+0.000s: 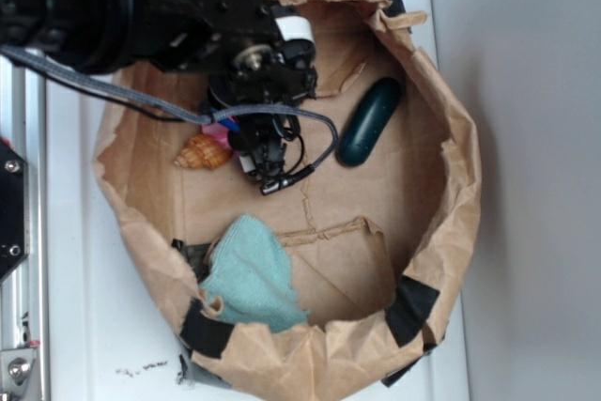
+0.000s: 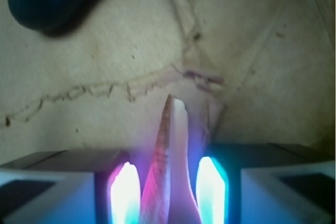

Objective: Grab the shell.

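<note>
Orange-tan ribbed spiral shell (image 1: 203, 152) lies on the brown paper basin's (image 1: 451, 119) floor, its pink lip end under the black gripper (image 1: 246, 152). Wrist view alone shows its pointed tail (image 2: 169, 150) between the glowing fingers (image 2: 124, 192), pressed from either side: clamped. Dark green glossy capsule (image 1: 369, 121) and teal cloth (image 1: 249, 274) lie apart.

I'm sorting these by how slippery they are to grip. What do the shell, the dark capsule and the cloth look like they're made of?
The shell looks like hard natural shell, matte orange-tan with ribbed whorls. The capsule looks like smooth hard plastic, possibly glass; its dark green surface carries a glossy highlight. The cloth looks like soft woven or terry fabric, teal, with a fuzzy, crumpled surface and no shine.
</note>
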Available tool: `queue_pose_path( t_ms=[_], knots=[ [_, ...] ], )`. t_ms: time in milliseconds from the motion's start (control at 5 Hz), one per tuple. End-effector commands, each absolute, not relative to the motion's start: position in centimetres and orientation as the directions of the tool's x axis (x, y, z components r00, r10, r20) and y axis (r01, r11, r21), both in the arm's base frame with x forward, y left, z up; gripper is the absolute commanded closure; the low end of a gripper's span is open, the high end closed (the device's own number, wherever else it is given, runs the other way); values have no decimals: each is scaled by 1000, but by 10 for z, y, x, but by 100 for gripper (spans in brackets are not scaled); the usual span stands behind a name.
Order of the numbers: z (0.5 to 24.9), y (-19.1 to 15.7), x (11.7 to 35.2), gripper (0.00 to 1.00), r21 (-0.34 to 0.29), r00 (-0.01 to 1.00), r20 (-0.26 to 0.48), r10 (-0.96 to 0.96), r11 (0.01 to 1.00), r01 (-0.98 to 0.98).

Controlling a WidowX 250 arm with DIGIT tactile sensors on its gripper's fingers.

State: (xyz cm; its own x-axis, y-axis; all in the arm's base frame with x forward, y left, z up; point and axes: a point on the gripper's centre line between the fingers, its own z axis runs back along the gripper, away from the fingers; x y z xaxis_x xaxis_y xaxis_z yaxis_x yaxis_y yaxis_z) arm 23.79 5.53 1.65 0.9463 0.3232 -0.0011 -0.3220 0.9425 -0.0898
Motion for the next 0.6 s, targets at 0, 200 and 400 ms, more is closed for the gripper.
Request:
queue_pose_path(
  t_ms=[0,200,400],
  knots=[
    [25,73,231,100,-102,937,-17,350,931,-350],
    [55,73,226,100,-155,936,-22,352,923,-351],
    [104,68,249,100,-207,917,-103,386,893,-399]
  ],
)
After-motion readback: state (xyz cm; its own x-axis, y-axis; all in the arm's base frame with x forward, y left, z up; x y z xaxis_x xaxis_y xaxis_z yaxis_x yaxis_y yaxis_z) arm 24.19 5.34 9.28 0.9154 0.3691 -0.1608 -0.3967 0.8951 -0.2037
